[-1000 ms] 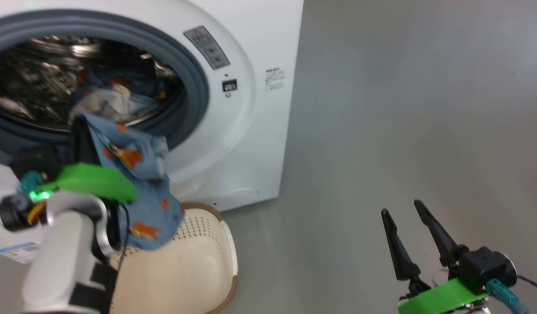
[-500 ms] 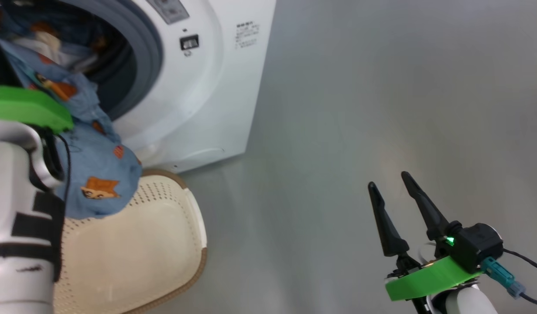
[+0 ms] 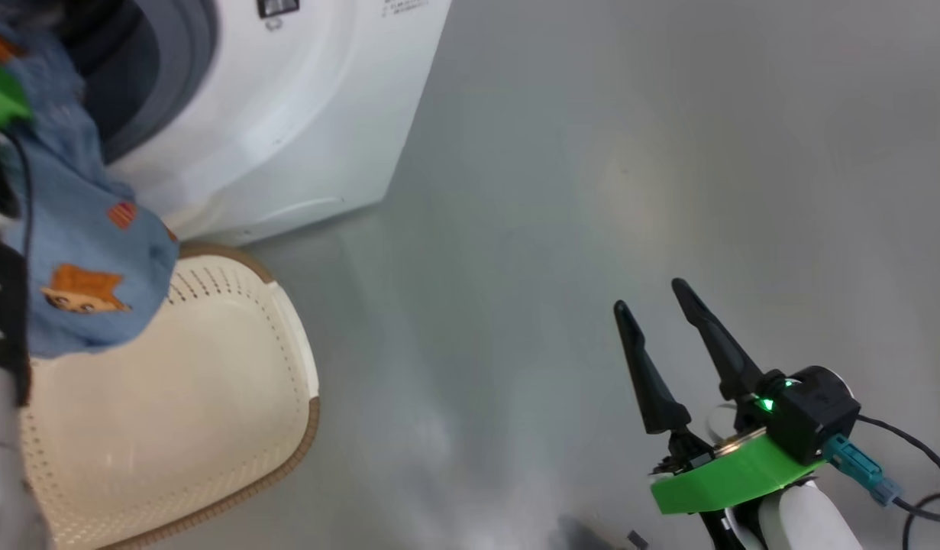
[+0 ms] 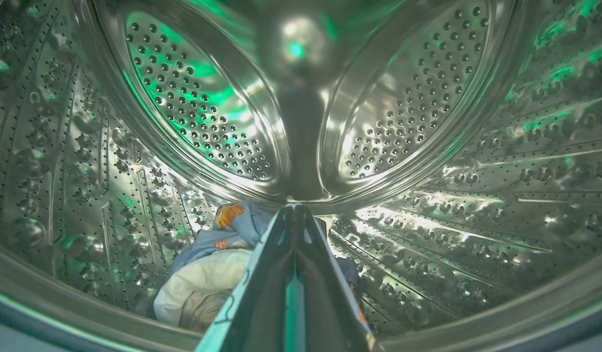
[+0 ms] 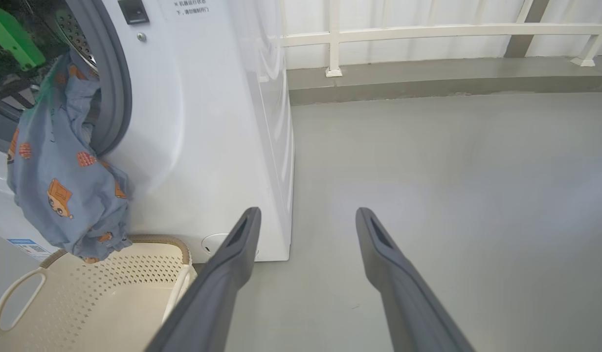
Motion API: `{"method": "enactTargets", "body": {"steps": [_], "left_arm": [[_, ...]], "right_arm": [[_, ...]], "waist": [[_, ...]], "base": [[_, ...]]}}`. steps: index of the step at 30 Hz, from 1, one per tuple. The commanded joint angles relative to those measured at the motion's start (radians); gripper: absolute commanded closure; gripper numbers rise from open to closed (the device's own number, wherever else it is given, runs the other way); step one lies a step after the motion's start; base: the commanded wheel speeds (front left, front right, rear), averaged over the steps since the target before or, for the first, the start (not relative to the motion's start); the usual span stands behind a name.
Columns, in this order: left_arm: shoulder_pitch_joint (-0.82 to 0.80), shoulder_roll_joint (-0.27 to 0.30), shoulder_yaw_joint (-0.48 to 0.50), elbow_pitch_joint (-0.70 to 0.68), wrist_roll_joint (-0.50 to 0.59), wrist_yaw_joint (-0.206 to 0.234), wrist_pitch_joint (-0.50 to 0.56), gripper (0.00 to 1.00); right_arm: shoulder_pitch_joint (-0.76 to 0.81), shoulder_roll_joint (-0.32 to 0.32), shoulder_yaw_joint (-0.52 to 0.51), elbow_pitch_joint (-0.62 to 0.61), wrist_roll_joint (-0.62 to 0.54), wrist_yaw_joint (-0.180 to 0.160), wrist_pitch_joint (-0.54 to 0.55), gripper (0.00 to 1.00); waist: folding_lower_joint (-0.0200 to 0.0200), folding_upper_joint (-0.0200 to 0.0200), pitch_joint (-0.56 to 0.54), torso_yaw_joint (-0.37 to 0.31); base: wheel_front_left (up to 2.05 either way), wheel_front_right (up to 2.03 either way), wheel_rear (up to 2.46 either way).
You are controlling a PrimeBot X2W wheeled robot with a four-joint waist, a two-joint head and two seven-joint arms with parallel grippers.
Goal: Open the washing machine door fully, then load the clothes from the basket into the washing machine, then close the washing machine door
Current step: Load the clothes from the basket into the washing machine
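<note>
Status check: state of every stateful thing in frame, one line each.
washing machine: opening uncovered, some laundry inside.
basket: upright on the floor, visible part empty.
clothes: blue printed piece hanging out of the opening, over basket.
left gripper: shut on clothes, inside washing machine.
right gripper: open, empty.

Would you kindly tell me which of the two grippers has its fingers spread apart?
The right gripper: its two fingers stand apart over the floor. The left gripper has its fingers pressed together inside the drum, with the clothes hanging from it.
</note>
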Motion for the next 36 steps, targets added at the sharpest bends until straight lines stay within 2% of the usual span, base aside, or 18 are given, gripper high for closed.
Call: {"method": "enactTargets", "body": {"steps": [1,16,29,35,36], "left_arm": [[-0.051,0.052,0.017,-0.015,0.026,-0.005,-0.005,1.0],[-0.265,0.108,-0.008,0.046,0.077,-0.021,-0.005,1.0],[-0.305,0.108,0.045,-0.111,0.103,-0.037,-0.005,1.0],[-0.313,0.102,0.033,-0.012,0.133,-0.037,-0.005,1.0],[-0.318,0.102,0.03,0.018,0.137,-0.033,-0.005,0.93]], "right_arm": [[-0.016,-0.004,0.036,-0.026,0.016,0.002,-0.005,0.0],[-0.052,-0.004,0.098,-0.059,0.056,0.002,-0.005,0.0],[-0.072,-0.004,0.084,-0.062,0.064,0.002,-0.005,0.0],[-0.075,-0.004,0.083,-0.055,0.06,0.002,-0.005,0.0],[-0.075,-0.004,0.083,-0.054,0.059,0.002,-0.005,0.0]], "waist": [[-0.0001,0.0,0.062,-0.012],[-0.0001,0.0,0.208,-0.036],[-0.0001,0.0,0.248,-0.032],[-0.0001,0.0,0.235,-0.019],[-0.0001,0.0,0.231,-0.016]], "base": [[0.0,0.0,0.0],[0.0,0.0,0.0],[0.0,0.0,0.0],[0.0,0.0,0.0],[0.0,0.0,0.0]]}}
